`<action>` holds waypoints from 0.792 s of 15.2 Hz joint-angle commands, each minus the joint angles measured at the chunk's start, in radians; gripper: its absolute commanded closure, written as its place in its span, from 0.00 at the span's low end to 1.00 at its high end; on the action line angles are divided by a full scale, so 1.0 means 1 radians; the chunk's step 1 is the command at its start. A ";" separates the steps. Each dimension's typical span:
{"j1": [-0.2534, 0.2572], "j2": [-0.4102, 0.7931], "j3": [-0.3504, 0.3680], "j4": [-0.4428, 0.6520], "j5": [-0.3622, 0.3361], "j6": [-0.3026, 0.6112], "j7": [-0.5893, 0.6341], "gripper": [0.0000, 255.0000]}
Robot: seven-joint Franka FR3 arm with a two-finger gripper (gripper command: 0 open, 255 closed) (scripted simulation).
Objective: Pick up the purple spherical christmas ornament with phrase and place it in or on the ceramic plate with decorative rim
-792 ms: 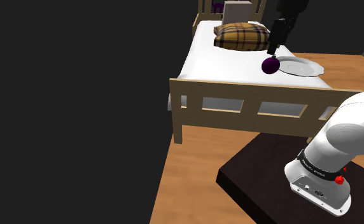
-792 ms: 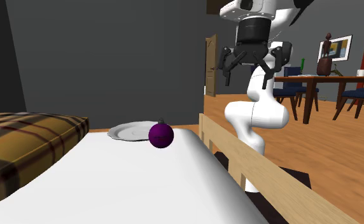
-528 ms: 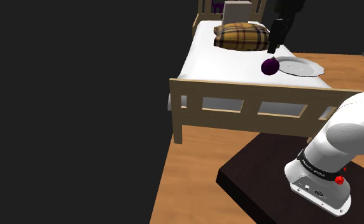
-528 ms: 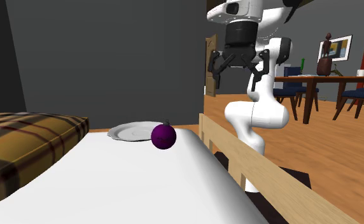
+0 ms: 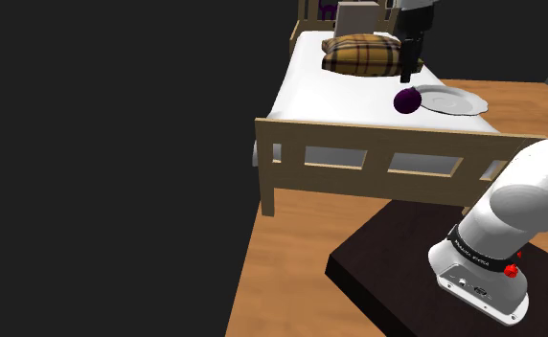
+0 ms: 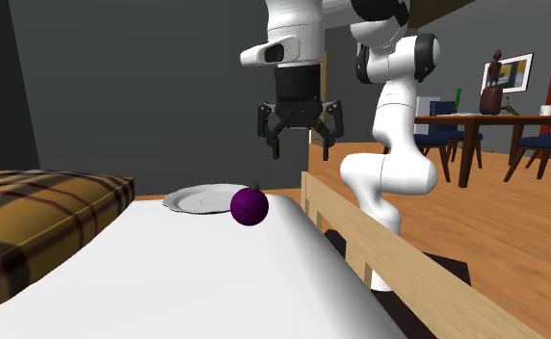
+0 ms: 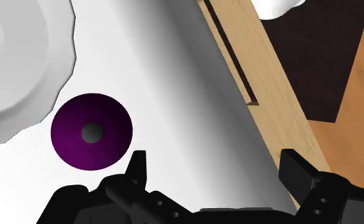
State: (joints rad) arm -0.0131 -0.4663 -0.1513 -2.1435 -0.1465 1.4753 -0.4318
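Swung in from beyond the rail since the earlier frames, the arm (image 6: 396, 169) now holds its jaws over the bed instead of outside it. The ornament lies where it did half a second ago.

From the shoulder view, the purple ornament (image 5: 408, 99) sits on the white bed (image 5: 334, 101), just beside the plate (image 5: 466, 103) on that view's left of it. The jaws hang above the ornament, apart from it. A plaid pillow (image 5: 361, 55) lies farther up the bed, clear of both, with a grey box (image 5: 355, 17) behind it. The wooden footboard (image 5: 377, 158) stands between the dark stand (image 5: 397, 273) and the mattress.

From the second exterior view, the jaws are spread wide and empty, above the ornament (image 6: 249, 205) and a little to that view's right. The plate (image 6: 192, 200) lies just behind the ornament. The rail (image 6: 399, 255) runs along the bed's edge between the ornament and the arm's base. The pillow (image 6: 42, 217) fills the near left, and a dining table (image 6: 476, 120) stands far back.

From the wrist view, the ornament (image 7: 91, 132), grey cap up, lies outside the jaws' gap, just beside one jaw. The plate (image 7: 60, 57) borders it; whether they touch I cannot tell. Bare sheet lies under the gap, and the rail (image 7: 251, 70) runs past the other jaw.
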 commanded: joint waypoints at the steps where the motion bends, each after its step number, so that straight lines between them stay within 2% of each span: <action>1: 0.000 0.086 -0.027 0.045 -0.012 -0.004 -0.059 0.00; 10: -0.039 0.493 -0.129 0.293 -0.057 -0.033 -0.339 0.00; 12: -0.043 0.505 -0.131 0.286 -0.060 -0.021 -0.349 0.00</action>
State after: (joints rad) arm -0.0530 0.0210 -0.2795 -1.8620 -0.2051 1.4481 -0.7695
